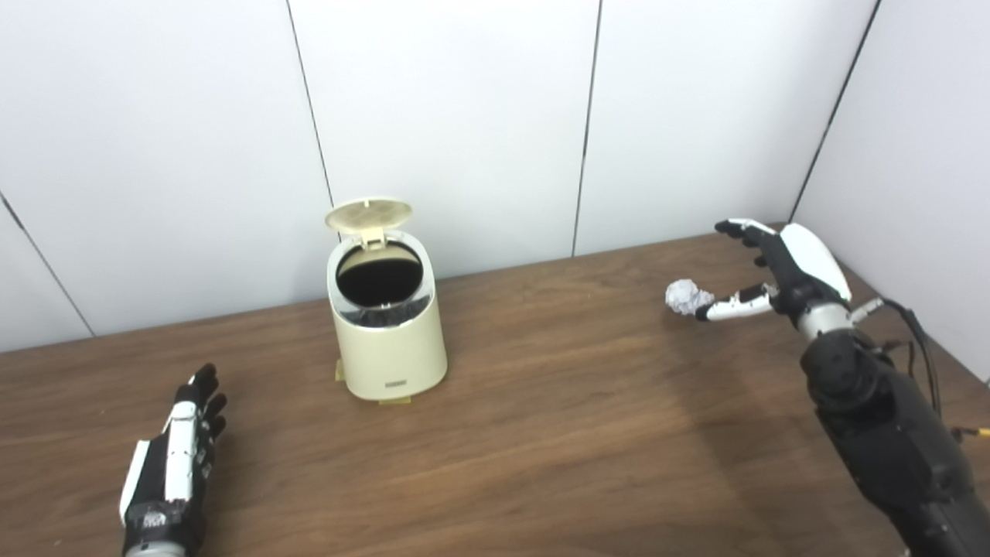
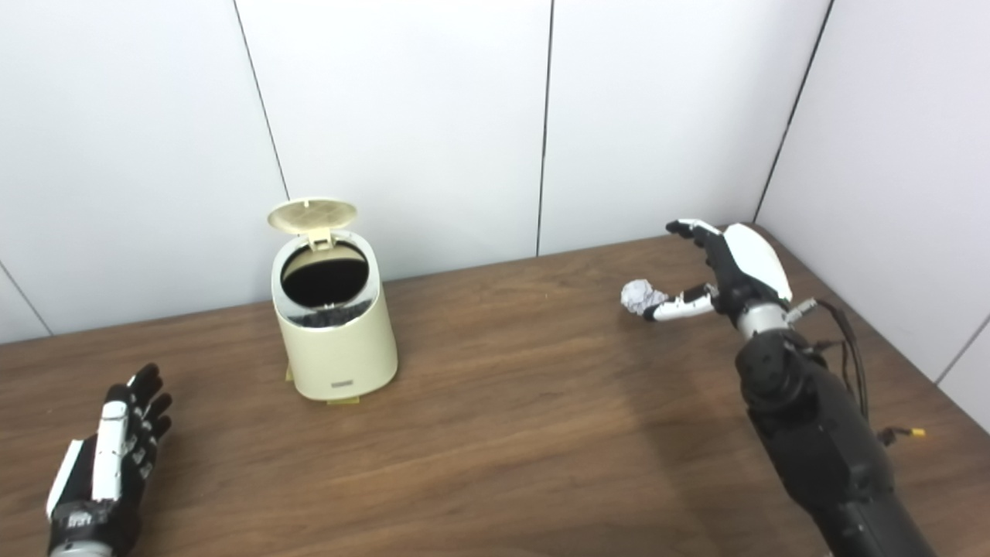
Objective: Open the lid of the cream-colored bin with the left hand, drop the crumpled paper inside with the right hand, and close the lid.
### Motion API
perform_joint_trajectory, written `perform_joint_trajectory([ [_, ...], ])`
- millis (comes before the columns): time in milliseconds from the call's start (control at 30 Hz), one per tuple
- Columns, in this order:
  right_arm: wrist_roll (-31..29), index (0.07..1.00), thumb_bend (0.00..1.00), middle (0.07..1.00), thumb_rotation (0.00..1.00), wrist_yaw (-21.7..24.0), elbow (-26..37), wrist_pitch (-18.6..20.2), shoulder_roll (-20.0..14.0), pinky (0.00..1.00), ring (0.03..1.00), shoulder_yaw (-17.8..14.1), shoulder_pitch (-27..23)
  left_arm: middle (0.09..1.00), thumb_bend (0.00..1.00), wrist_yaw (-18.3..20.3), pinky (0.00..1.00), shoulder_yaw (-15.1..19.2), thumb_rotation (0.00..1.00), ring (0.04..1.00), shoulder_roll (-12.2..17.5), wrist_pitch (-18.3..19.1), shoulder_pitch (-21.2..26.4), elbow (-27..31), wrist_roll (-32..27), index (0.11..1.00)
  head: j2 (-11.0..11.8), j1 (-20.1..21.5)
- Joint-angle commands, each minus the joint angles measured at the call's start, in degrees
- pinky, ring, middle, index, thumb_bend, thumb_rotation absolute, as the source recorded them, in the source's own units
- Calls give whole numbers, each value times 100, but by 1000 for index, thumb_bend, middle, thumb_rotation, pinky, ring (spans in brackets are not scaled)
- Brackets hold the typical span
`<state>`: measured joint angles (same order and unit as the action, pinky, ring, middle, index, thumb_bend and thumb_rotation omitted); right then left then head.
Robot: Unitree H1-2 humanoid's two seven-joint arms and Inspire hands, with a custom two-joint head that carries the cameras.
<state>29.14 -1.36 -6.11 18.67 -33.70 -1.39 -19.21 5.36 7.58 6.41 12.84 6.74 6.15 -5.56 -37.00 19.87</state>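
The cream-colored bin point(image 1: 389, 333) stands on the wooden table left of centre, its round lid point(image 1: 369, 214) tipped up and back, the dark inside showing. A crumpled white paper ball point(image 1: 687, 296) lies on the table at the right. My right hand point(image 1: 773, 267) is open just to the right of it, thumb tip touching or nearly touching the ball, fingers spread above and apart from it. My left hand point(image 1: 179, 456) hovers open near the front left of the table, well short of the bin, holding nothing.
White panel walls close off the back and the right side. The table's right edge point(image 2: 889, 340) runs close beside my right arm, with cables point(image 1: 920, 333) hanging off the wrist. Bare wood point(image 1: 557, 402) lies between the bin and the paper.
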Motion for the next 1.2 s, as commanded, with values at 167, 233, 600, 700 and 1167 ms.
perform_joint_trajectory([
  [167, 273, 780, 913, 832, 14, -110, -812, -316, -241, 730, 845, 259, -734, 989, 486, -2, 987, 9, 1000, 974, 117, 197, 123, 487, -183, 986, -37, -33],
  [233, 266, 777, 918, 831, 15, -90, -997, -300, -240, 720, 842, 320, -872, 991, 478, 15, 992, -10, 1000, 977, 132, 228, 121, 526, -198, 986, -37, -33],
  [600, 283, 756, 920, 818, 40, -179, -1687, -374, -284, 703, 823, 500, -1276, 1000, 463, 118, 1000, -55, 1000, 990, 233, 277, 60, 705, -284, 1000, -77, -61],
  [700, 265, 752, 917, 810, 39, -206, -1766, -398, -291, 704, 817, 521, -1301, 1000, 485, 120, 1000, -73, 1000, 992, 253, 312, 59, 740, -280, 1000, -77, -61],
  [1167, 611, 702, 908, 729, 23, -503, -2396, -994, -399, 589, 685, 919, -1402, 1000, 483, 176, 996, -176, 999, 991, 303, 586, 73, 1100, -297, 997, -155, -159],
])
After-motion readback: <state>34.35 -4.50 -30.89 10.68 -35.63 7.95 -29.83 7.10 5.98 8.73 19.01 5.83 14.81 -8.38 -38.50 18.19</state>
